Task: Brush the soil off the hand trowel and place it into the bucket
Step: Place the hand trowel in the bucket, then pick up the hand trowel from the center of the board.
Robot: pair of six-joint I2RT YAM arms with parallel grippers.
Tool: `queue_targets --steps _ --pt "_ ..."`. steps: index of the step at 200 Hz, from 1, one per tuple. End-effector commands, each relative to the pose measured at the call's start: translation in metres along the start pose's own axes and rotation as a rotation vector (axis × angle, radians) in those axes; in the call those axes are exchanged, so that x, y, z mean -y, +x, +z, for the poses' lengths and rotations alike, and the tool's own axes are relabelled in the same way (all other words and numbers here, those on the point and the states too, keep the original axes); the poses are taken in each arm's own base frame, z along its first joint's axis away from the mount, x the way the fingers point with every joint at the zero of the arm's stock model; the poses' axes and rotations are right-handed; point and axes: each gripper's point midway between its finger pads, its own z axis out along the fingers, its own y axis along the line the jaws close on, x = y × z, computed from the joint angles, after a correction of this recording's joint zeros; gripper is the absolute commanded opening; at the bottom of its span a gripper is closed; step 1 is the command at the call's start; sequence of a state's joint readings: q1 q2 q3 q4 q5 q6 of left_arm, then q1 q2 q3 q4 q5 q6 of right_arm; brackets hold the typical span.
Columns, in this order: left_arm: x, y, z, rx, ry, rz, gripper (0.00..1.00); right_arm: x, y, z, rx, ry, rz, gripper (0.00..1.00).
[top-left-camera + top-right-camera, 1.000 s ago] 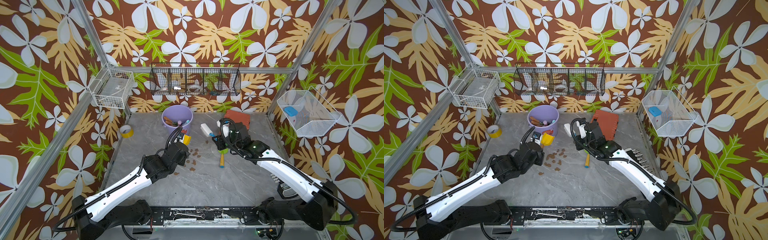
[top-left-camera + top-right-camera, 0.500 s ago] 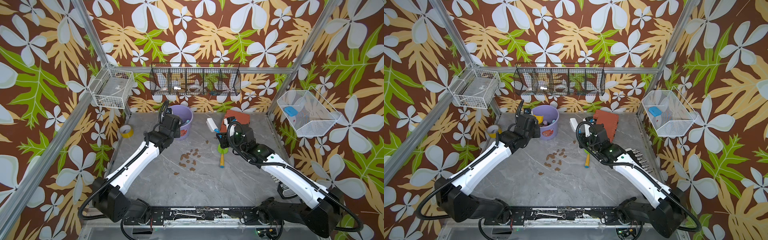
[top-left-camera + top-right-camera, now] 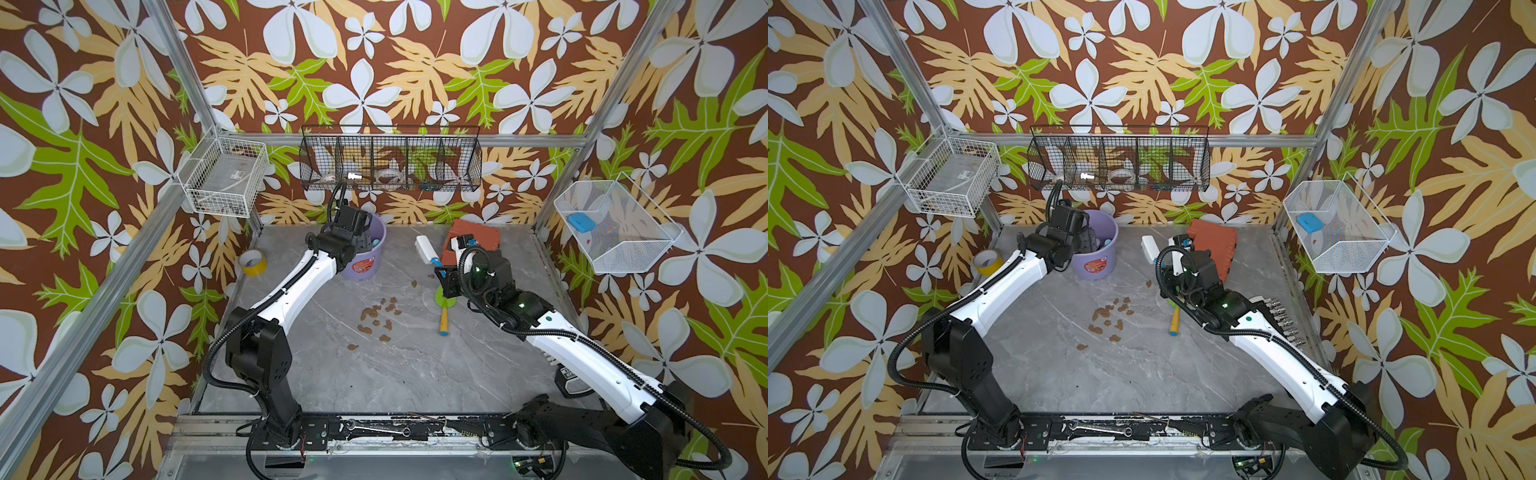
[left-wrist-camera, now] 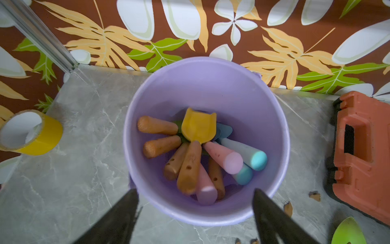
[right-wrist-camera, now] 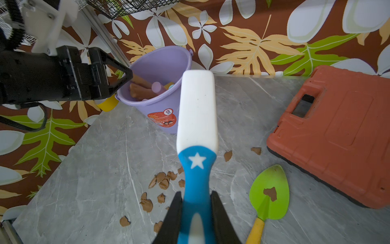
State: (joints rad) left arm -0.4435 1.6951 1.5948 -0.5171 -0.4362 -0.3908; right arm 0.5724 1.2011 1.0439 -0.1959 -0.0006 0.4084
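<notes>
Soil (image 3: pixel 366 314) lies in flat ragged clumps near the round lilac bucket (image 3: pixel 375 254).

Walls: brown wallpaper (image 3: pixel 374 62) with white flowers and tan and green leaves.
Frame: silver aluminium posts (image 3: pixel 179 62), with a rail (image 3: pixel 532 140) across the back.
Table: grey marble-look top (image 3: pixel 374 374) with pale veins.
Back wall: long black wire rack (image 3: pixel 390 160).
Side walls: white wire basket (image 3: pixel 224 178) and white mesh basket (image 3: pixel 615 232).
Light: even, with soft shadows.
</notes>
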Motion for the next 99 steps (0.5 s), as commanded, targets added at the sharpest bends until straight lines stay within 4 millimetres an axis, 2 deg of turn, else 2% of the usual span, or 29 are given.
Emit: queue_targets --steps 1,7,19,56,74,99 --pt "0.008 -0.009 -0.03 0.093 -0.003 -0.011 0.99 0.01 -0.002 -0.004 0.02 0.045 0.002 0.0" --pt "0.019 -0.004 -0.04 0.107 0.032 -0.006 0.99 0.016 0.001 -0.005 0.016 0.058 0.008 0.0" --pt "0.045 0.019 -0.055 0.096 0.123 -0.001 0.99 0.028 0.009 -0.005 0.004 0.08 0.037 0.0" --pt "0.141 0.116 -0.087 -0.025 0.399 0.032 1.0 0.065 0.036 -0.01 -0.024 0.181 0.11 0.0" --pt "0.182 0.159 -0.089 -0.098 0.497 0.062 0.99 0.084 0.043 -0.019 -0.011 0.225 0.153 0.0" --pt "0.216 0.203 -0.068 -0.178 0.502 0.134 0.96 0.106 0.041 -0.035 0.032 0.271 0.217 0.0"
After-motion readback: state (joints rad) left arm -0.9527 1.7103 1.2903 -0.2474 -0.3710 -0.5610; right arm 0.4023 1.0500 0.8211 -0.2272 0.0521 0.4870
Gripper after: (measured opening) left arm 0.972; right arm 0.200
